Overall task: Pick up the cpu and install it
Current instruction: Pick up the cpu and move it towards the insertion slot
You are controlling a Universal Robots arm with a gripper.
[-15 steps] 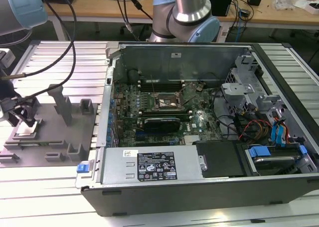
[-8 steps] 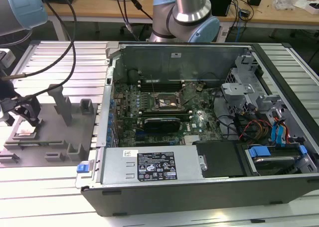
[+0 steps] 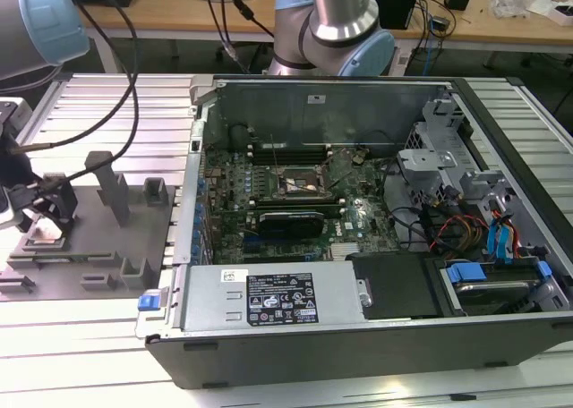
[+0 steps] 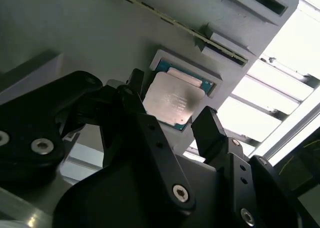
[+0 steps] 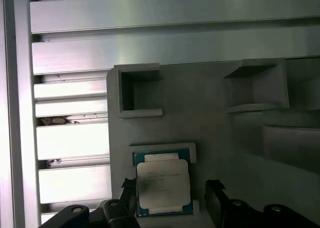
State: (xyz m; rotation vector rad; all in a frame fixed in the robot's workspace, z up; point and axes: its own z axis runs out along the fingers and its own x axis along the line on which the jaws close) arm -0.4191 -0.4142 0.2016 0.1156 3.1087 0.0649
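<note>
Gripper [image 4: 173, 107] open, fingers [image 4: 210, 127] straddling the cpu [image 5: 162, 182], no grip on it. Cpu lies flat in its recess on grey fixture plate [image 5: 215, 123], well apart from computer case [image 3: 376, 345].

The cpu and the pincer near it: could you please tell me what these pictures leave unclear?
1. Second wrist view: one finger of the pincer overlaps the edge of the cpu; contact cannot be told.
2. Exterior view: the pincer partly hides the cpu, which is too small for detail.
3. Exterior view: the motherboard socket is too small to tell whether it is open.
</note>
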